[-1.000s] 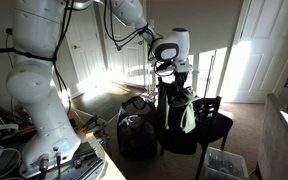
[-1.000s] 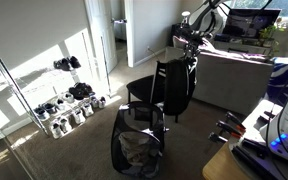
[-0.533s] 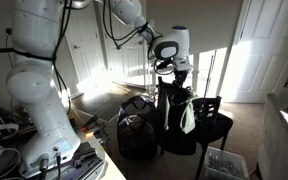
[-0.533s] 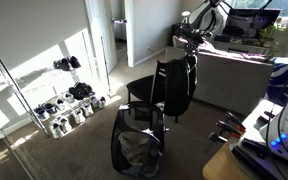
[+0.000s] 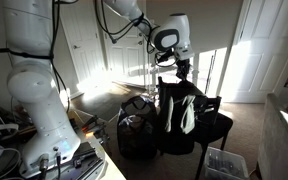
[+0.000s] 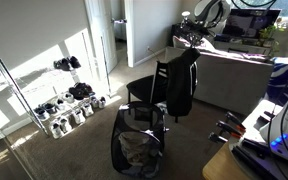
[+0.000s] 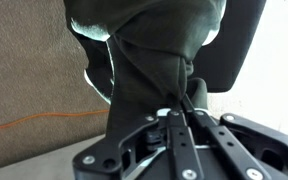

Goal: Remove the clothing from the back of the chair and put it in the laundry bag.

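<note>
The clothing [image 5: 176, 110] is a limp black garment with a pale grey-green patch. It hangs from my gripper [image 5: 181, 72] above the back of the dark chair [image 5: 212, 128], its lower part still draped along the chair back. In the wrist view the gripper [image 7: 181, 108] is shut on a pinched fold of the clothing [image 7: 154, 55]. In an exterior view the clothing [image 6: 180, 85] hangs by the chair [image 6: 144, 92], under the gripper [image 6: 192, 44]. The laundry bag [image 5: 136, 133] stands on the floor beside the chair; it also shows open-mouthed in an exterior view [image 6: 136, 145].
A small clear plastic bin [image 5: 224, 163] sits on the floor by the chair. A shoe rack [image 6: 59, 100] stands along the wall. A grey sofa [image 6: 239, 80] lies behind the chair. White doors [image 5: 259, 50] close off the room's far side.
My gripper has risen with the clothing in it, pulling the garment's top up off the chair back. The chair and bag have not moved.
</note>
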You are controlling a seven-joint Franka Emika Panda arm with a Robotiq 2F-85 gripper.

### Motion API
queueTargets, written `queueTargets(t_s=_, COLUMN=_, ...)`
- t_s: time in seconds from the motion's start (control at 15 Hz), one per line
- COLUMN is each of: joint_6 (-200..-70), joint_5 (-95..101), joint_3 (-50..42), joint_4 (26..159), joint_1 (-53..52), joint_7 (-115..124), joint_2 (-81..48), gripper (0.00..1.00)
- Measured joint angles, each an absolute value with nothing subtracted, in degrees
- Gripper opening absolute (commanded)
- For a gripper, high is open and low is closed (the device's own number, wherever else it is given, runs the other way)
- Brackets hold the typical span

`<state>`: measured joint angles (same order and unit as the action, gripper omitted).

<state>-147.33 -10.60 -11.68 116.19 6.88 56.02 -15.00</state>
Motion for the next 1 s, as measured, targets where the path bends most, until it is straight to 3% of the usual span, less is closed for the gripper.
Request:
queueTargets(t_s=0.4, joint_6=-147.39, joint_5=1.05, joint_3=-13.61, joint_4=118.06, joint_1=5.86, joint_7=56.15, joint_2=-5.01, gripper=0.05)
queueTargets(t_s=1.0, joint_6=-152.62, joint_5=9.12, joint_3=-12.23, joint_4=113.5, joint_1=5.7, joint_7=57.27, joint_2=-1.64, gripper=0.05)
